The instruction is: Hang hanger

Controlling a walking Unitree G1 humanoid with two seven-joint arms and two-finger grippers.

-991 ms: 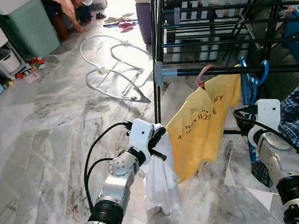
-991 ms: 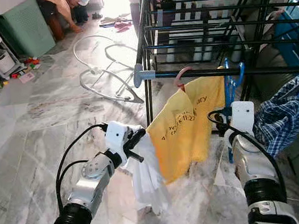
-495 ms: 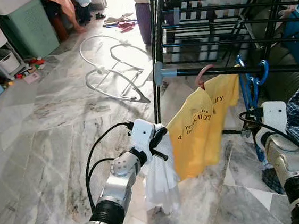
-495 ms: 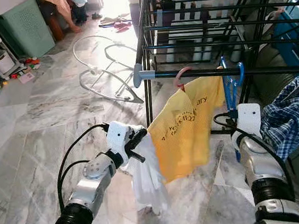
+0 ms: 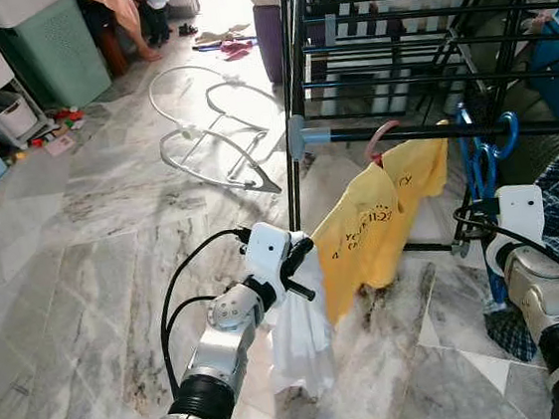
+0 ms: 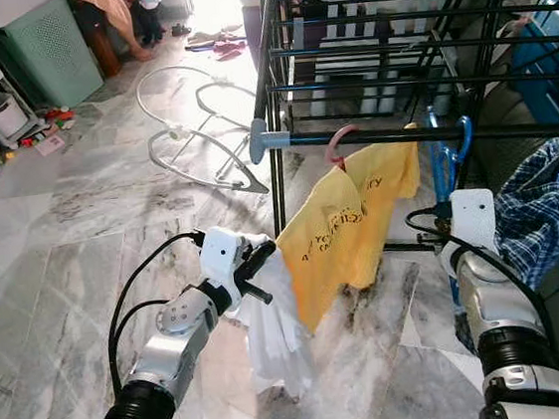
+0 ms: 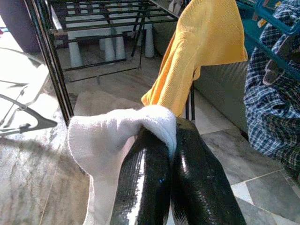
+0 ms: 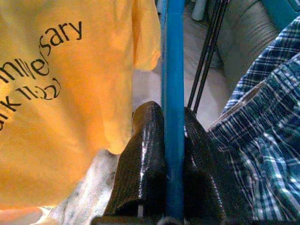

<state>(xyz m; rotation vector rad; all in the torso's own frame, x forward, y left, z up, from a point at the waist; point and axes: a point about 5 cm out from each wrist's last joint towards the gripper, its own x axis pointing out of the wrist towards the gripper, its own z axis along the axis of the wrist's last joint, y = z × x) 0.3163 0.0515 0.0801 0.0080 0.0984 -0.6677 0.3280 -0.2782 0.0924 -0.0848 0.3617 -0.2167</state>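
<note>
Over the marble floor (image 5: 84, 250), the right end effector (image 8: 171, 154) pinches the blue hanger (image 5: 482, 153) hooked on the rack's rail (image 5: 412, 135), which could slip off if tugged, while the left end effector (image 7: 171, 164) clamps a white cloth (image 7: 108, 136).

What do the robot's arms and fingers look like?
Both arms are shiny silver metal with ribbed black rings at the joints and boxy white wrists. Looping black cables run along them. The left gripper and right gripper each have two long, glossy black fingers with rounded tips.

Shirt (image 5: 377, 234) on rack (image 5: 402, 135), hanger (image 5: 481, 153) right.
</note>
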